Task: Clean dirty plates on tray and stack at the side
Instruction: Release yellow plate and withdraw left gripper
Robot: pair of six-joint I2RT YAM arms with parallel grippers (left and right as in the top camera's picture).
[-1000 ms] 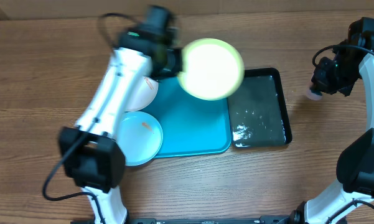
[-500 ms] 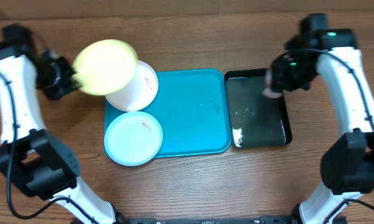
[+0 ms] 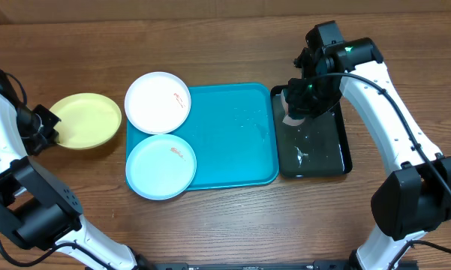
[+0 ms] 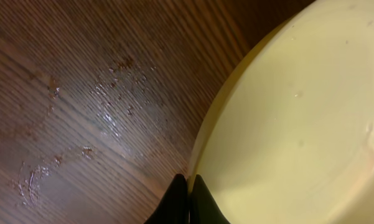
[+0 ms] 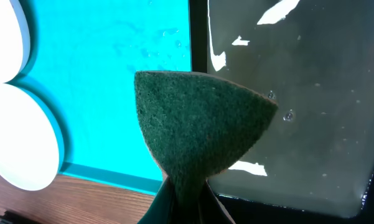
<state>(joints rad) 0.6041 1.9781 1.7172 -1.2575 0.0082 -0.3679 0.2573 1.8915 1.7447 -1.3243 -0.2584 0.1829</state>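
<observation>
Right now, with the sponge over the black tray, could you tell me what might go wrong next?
1. The left gripper pinches only the rim of the yellow-green plate; such a thin hold may slip.
2. The white plate and light blue plate overhang the teal tray's left rim, so scrubbing pressure could tip or slide them.
3. The right gripper holds the sponge by one narrow fold above the wet-looking black tray; it might twist loose.

Smeared plates [image 3: 157,102] overhang tray [image 3: 233,142]; green plate [image 3: 82,120] still held.
</observation>
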